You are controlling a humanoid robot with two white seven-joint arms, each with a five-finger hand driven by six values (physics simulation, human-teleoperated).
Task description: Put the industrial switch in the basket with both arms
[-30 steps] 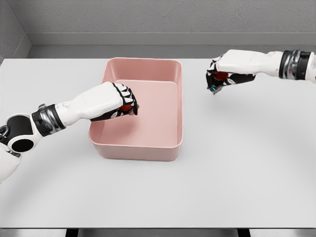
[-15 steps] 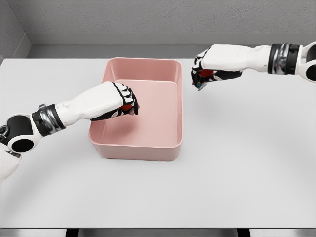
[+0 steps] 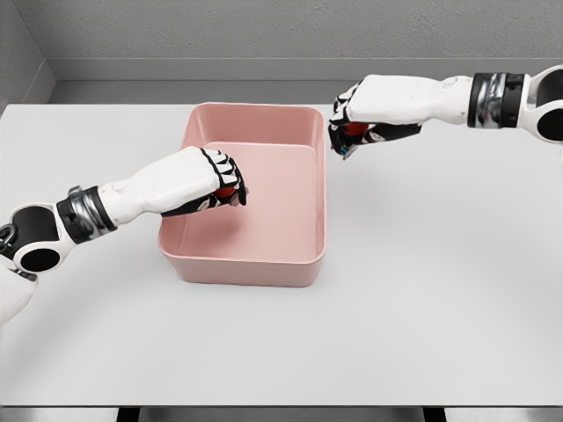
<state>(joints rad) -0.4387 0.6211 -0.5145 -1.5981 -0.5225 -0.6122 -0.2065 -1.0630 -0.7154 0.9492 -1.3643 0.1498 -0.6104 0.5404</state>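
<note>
Right hand [image 3: 350, 132], clenched on a red industrial switch [image 3: 355, 128]: moved from the worktop's right side to the pink basket [image 3: 317, 189]'s right rim; drop pending. Left hand [image 3: 220, 185], grasping another red switch [image 3: 227, 190]: unmoved over the basket.

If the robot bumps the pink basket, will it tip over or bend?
Probably not tip: the pink basket sits low and wide on the table. Its straight walls look stiff, so bending seems unlikely. It looks light, so a bump from the left hand might slide it.

White table [image 3: 440, 308]; grey wall [image 3: 264, 26] behind
</note>
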